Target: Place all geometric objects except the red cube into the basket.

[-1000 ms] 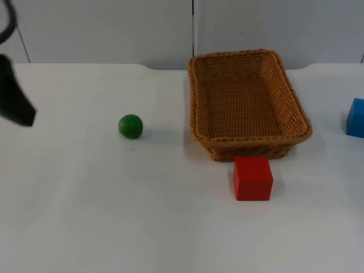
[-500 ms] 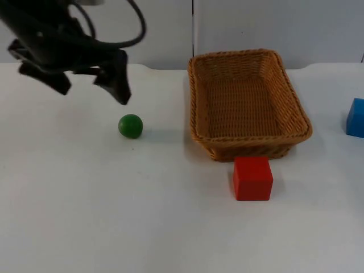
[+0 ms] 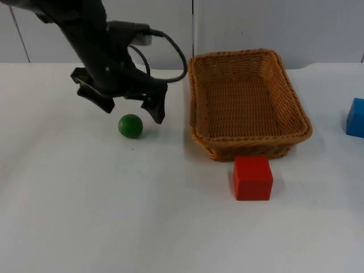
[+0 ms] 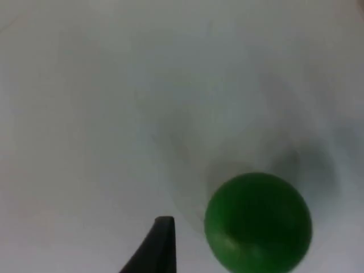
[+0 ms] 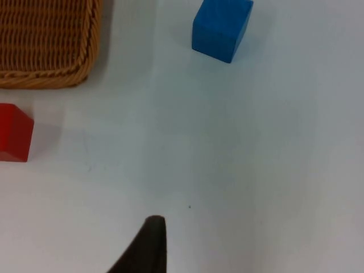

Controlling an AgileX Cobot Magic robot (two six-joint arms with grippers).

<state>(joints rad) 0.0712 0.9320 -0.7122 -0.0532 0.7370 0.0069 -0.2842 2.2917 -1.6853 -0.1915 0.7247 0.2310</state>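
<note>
While the wicker basket (image 3: 248, 105) is sitting to its right, the left gripper (image 3: 129, 107) is hovering with fingers spread just above the green ball (image 3: 130, 125); red cube (image 3: 252, 178) and blue cube (image 3: 356, 117) are lying farther right.

There are no words, numbers, labels or signs to read on anything here. The green ball (image 3: 131, 125), the red cube (image 3: 252, 178), the blue cube (image 3: 356, 118) and the basket (image 3: 249, 142) are all plain, with nothing written on them.
</note>
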